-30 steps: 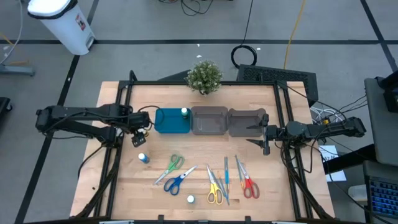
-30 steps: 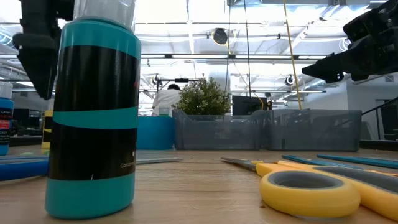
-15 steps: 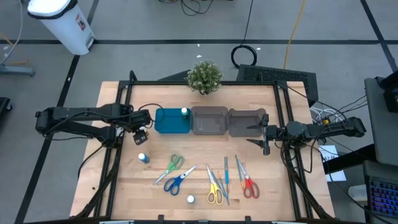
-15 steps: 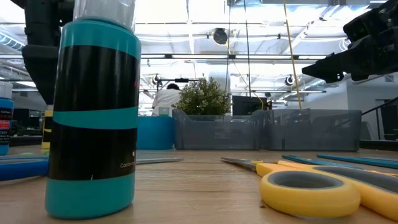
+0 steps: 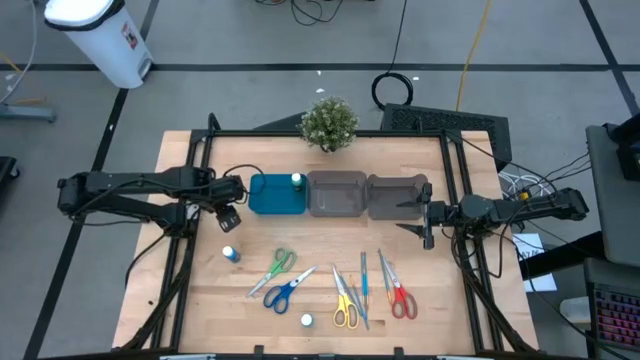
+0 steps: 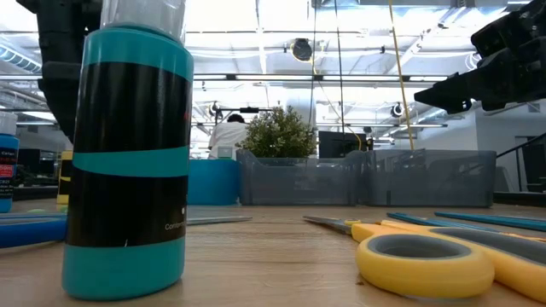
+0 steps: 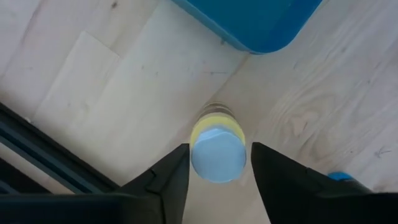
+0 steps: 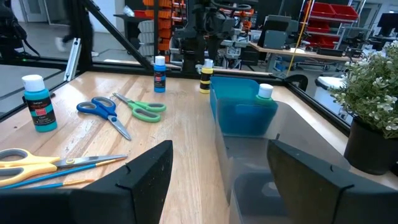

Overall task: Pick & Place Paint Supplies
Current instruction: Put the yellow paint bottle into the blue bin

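A yellow bottle with a white cap (image 7: 217, 154) stands upright on the wood beside the near left corner of the teal tray (image 5: 272, 197). My left gripper (image 7: 217, 163) points down over it, open, with one finger close on either side of the cap; I cannot tell whether they touch it. A green bottle (image 5: 297, 181) stands in the tray. A blue bottle (image 5: 231, 254), a teal bottle (image 6: 128, 162), several scissors (image 5: 288, 290) and blue brushes (image 5: 364, 285) lie toward the near edge. My right gripper (image 5: 428, 222) waits open and level at the right.
Two grey bins (image 5: 338, 195) (image 5: 397, 197) stand in a row to the right of the tray. A potted plant (image 5: 328, 123) sits at the far edge. A dark frame rail (image 7: 50, 168) runs close by the yellow bottle on the left.
My left gripper has edged a little toward the teal tray over the yellow bottle; in the low view its dark finger has drawn in behind the teal bottle. Nothing on the table has moved.
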